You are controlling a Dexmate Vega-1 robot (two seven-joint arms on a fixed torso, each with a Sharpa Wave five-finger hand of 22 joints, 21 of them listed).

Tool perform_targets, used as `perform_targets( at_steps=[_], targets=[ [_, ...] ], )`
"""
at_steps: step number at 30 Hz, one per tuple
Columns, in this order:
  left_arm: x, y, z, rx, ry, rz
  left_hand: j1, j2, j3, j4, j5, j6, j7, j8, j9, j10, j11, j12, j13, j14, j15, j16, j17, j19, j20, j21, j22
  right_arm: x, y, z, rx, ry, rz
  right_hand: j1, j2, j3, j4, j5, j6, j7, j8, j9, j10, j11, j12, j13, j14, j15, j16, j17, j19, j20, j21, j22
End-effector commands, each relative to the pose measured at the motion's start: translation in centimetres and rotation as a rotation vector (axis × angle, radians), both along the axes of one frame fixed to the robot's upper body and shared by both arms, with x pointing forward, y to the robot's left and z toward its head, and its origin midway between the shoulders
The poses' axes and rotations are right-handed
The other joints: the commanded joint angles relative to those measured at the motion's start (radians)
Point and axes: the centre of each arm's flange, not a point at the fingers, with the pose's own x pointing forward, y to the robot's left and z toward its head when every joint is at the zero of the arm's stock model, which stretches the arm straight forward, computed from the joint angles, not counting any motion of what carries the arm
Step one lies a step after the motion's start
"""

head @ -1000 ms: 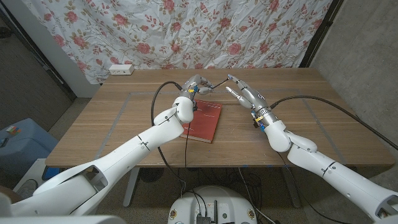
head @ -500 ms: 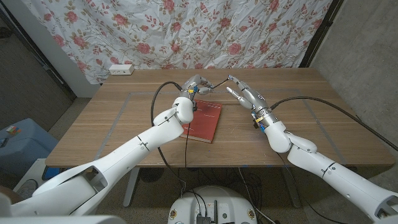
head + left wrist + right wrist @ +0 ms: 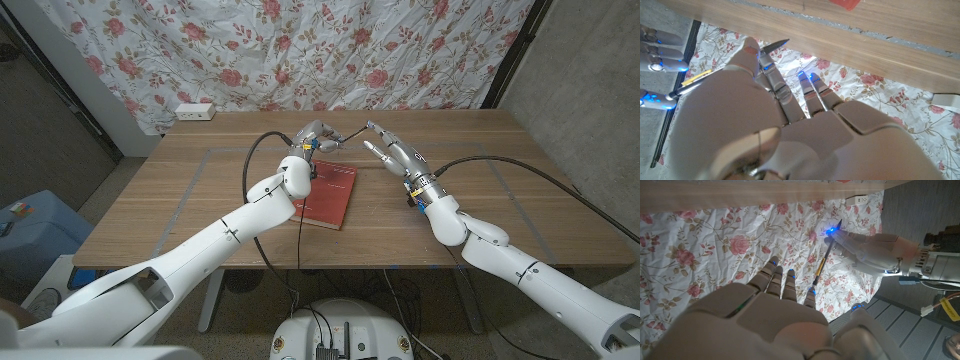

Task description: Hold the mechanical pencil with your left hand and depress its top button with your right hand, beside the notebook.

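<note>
Pencil [image 3: 347, 133], upper centre, pinched by left hand [image 3: 312, 138]; right hand [image 3: 392, 152], fingers apart, should press its end squarely.

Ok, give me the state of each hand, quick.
Left hand: holding the pencil above the table.
Right hand: fingers apart, holding nothing, a fingertip at the pencil's end.

The brown wooden bench [image 3: 200, 190] has a matt, smooth top with visible grain. The flat red notebook [image 3: 328, 195] looks like matt paper or card. The rose-printed white cloth [image 3: 300, 50] behind is soft and wrinkled. Both white robot arms have glossy plastic shells — the pale grey left hand [image 3: 765, 125] looks smooth, slightly shiny.
</note>
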Motion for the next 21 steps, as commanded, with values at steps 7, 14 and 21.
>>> perform_targets(
  at_steps=[7, 14, 21],
  targets=[
    [0.11, -0.20, 0.03, 0.002, 0.002, -0.003, 0.006, 0.009, -0.007, 0.000, 0.006, 0.012, 0.007, 0.010, 0.003, 0.010, 0.002, 0.009, 0.004, 0.011, -0.166, -0.003, 0.003, 0.008, -0.051, 0.002, 0.006, -0.15, 0.21, -0.02, -0.018, -0.009, -0.038, 0.000, 0.016, 0.003, 0.008, 0.005, 0.014, -0.005, 0.004, 0.005, 0.000, 0.004, 0.006, 0.001, -0.002, 0.001, -0.001, 0.007, 0.005, 0.002, 0.003, 0.002],
    [0.20, -0.27, 0.02, 0.006, 0.003, -0.009, 0.008, 0.010, -0.007, -0.001, 0.006, 0.015, 0.012, 0.011, 0.003, 0.013, 0.002, 0.010, 0.004, 0.012, -0.167, -0.002, 0.003, 0.009, -0.051, 0.002, 0.006, -0.26, 0.14, 0.05, -0.015, -0.010, -0.065, -0.002, 0.016, 0.002, 0.010, 0.006, 0.022, -0.005, 0.006, 0.005, 0.007, 0.007, 0.008, 0.001, 0.002, 0.001, 0.001, 0.008, 0.010, 0.003, 0.005, 0.002],
    [0.34, -0.20, 0.23, 0.018, 0.004, -0.007, 0.011, 0.011, -0.007, -0.002, 0.007, 0.017, 0.013, 0.011, 0.003, 0.016, 0.002, 0.011, 0.004, 0.015, -0.168, -0.002, 0.003, 0.009, -0.052, 0.002, 0.006, -0.36, 0.07, 0.07, -0.023, -0.021, -0.089, -0.006, 0.017, 0.000, 0.016, 0.007, 0.038, -0.004, 0.009, 0.005, 0.013, 0.007, 0.010, 0.001, 0.009, 0.003, 0.003, 0.010, 0.018, 0.005, 0.007, 0.002]
  ],
)
